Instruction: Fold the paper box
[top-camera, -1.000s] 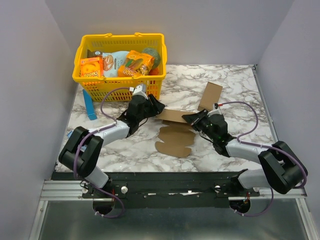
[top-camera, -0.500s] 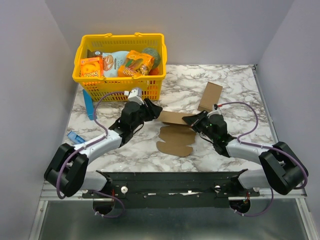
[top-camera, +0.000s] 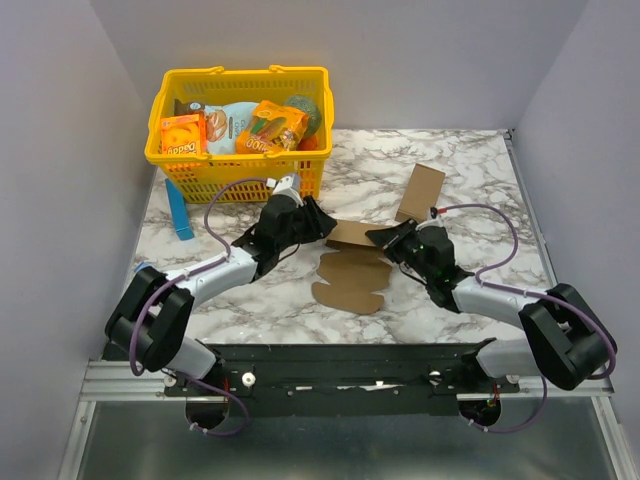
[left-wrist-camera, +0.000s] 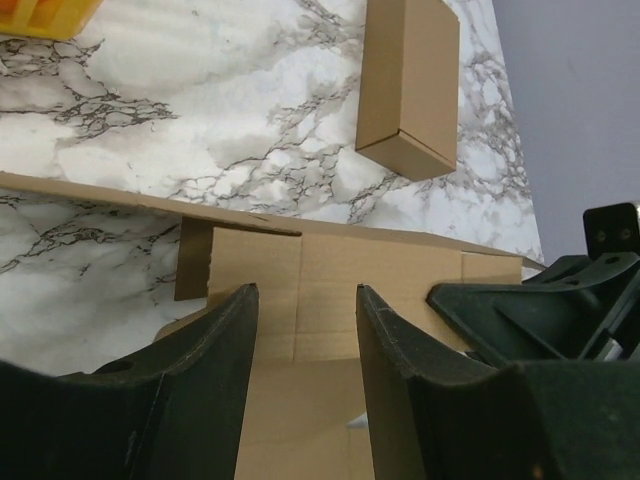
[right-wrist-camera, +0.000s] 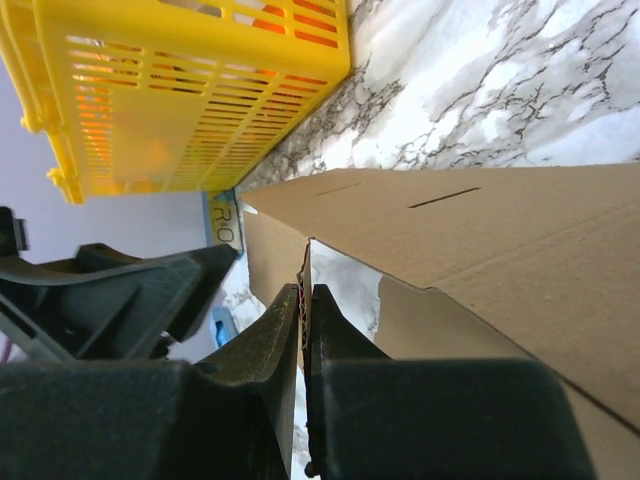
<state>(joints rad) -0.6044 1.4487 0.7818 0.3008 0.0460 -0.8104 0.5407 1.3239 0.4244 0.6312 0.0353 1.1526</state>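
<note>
Box (top-camera: 350, 282): a brown die-cut sheet, mid-table (top-camera: 470, 165), between your two grippers. Its near scalloped flaps lie flat. The far panel looks tipped up along a crease.

Right gripper (top-camera: 380, 238): at the box's right end, pads pressed together on a thin flap edge.

Left gripper (top-camera: 322, 224): at the far panel's left end, jaws apart, nothing between them. You cannot tell from any view whether the tips touch the card.

Handling, as a judgement:
- The card is light and thin. It is stiff across a panel and gives way at the scored lines.
- It will likely skate on the smooth top, so keep one end pinned while you fold the other.
- Take hold at a flap edge close to a crease, not mid-panel.
- Squeezing hard would dent it.

Farther back are a long carton (top-camera: 421, 192), closed and well apart from the box, then a yellow basket (top-camera: 240, 165) of snack packs.

What each view shows:
- The right wrist alone shows the clamp, with the card edge caught between the pads. From above this is hidden under the gripper body.
- The left wrist alone shows the open gap between the jaws; both wrist views show slits and score lines in the far panel.
- Only the top view shows the near flaps and the whole layout.
</note>
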